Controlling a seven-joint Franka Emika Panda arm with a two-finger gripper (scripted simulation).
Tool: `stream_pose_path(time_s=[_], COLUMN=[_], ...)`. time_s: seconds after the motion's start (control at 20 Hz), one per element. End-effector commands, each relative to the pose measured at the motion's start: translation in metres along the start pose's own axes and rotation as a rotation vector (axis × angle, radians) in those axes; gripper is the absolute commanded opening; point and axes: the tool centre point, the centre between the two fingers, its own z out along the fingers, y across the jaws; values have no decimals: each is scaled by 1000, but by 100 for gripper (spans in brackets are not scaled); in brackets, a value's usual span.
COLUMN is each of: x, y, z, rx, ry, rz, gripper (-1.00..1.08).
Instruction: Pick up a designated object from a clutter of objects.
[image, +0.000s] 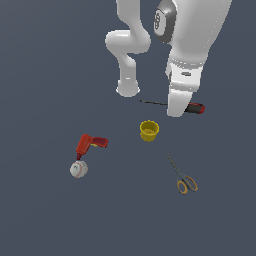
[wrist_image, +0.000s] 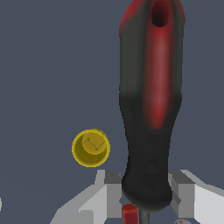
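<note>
The designated object, a screwdriver with a red-and-black handle and a thin dark shaft, lies level at the back of the clutter of objects. My gripper comes down on it where handle meets shaft. In the wrist view the handle fills the picture. Its narrow black end sits between my two grey fingers, which press on both sides of it, so my gripper is shut on the screwdriver. Whether it still touches the floor I cannot tell.
A yellow cup stands just in front of the screwdriver. Yellow-handled scissors lie nearer on the exterior view's right. A red drill and a white baseball sit on the exterior view's left.
</note>
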Motion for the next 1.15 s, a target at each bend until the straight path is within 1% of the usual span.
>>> stream_pose_path(time_s=[0.0, 0.3, 0.55, 0.8, 1.1], x=[4, 11, 16, 19, 20], y=[-16, -49, -69, -81, -84], z=[-24, -73, -105, -124, -132], rx=[0, 0, 0, 0, 0], ry=[1, 3, 4, 4, 4], rz=[0, -1, -1, 0, 1], gripper=[-100, -100, -100, -100, -100])
